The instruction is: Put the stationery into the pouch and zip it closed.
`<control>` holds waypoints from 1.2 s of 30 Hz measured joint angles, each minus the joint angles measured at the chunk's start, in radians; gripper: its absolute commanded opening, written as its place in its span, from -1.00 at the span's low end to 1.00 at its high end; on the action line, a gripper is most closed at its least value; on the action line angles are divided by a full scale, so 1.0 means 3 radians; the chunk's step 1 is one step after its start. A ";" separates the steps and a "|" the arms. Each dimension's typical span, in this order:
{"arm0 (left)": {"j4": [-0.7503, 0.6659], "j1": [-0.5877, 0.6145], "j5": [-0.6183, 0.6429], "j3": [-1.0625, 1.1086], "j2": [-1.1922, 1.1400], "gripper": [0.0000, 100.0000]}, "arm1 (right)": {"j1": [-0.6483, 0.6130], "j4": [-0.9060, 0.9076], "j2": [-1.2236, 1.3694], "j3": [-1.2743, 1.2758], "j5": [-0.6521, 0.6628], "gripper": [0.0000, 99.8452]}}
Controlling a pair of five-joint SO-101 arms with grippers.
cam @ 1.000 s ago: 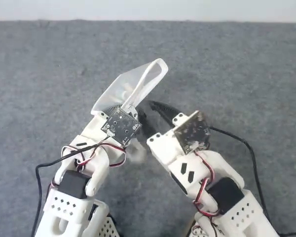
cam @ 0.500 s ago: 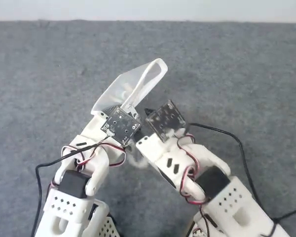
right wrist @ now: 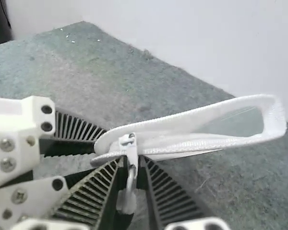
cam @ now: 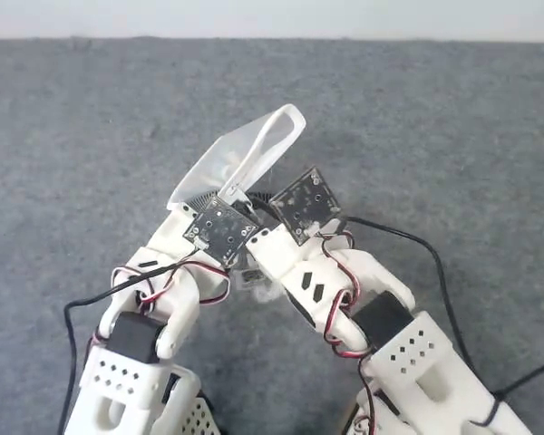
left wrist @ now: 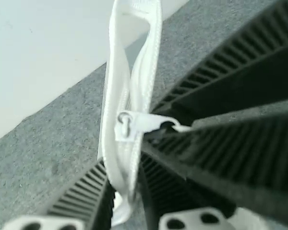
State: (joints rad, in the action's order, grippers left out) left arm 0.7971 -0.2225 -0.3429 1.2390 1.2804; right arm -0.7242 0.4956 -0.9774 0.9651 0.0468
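1. pouch (cam: pixel 240 163): translucent white, held up off the table (cam: pixel 453 136), between the two wrists and tilted up and away from both arms. Contents: can't tell.
2. Its mouth gapes: the two zipper tapes stand apart in a long loop (right wrist: pixel 206 129) on the far side of the zip slider (right wrist: pixel 128 141). Slider sits at the pouch's near end, just beside the L gripper.
3. pull tab (right wrist: pixel 128 184) hangs off the slider, straight down between the R gripper's fingers.
4. L gripper (left wrist: pixel 127 191): ribbed black fingers pressed together on the pouch's near end, tape running up out of them. In R wrist view it comes in from the side (right wrist: pixel 98 148), clamped at the pouch corner.
5. R gripper (right wrist: pixel 130 165): fingers pinched on the pull tab, tips right under the slider. L wrist view shows the two ribbed fingers converging on the tab (left wrist: pixel 151 139).
6. L arm (cam: pixel 154 308) reaches up from the bottom-left in high view. R arm (cam: pixel 372 308) angles in from the bottom-right, and the wrist boards sit side by side, nearly touching.
7. Grey carpet-like table, pale wall (cam: pixel 254 18) at the far edge.
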 measured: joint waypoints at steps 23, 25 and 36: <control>0.0010 -0.0005 0.0000 0.0005 -0.0010 -0.98 | 0.0343 -0.0302 -0.0072 0.0000 -0.0220 -0.99; 0.0010 -0.0005 0.0000 0.0005 -0.0010 -0.98 | 0.0343 -0.0302 -0.0072 0.0000 -0.0220 -0.99; 0.0010 -0.0005 0.0000 0.0005 -0.0005 -0.98 | 0.0680 -0.0332 0.0118 -0.0026 -0.0235 -0.99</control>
State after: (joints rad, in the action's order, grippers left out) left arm 0.8002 -0.2240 -0.3429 1.2405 1.2789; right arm -0.5201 0.3959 -0.9421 0.9574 -0.0238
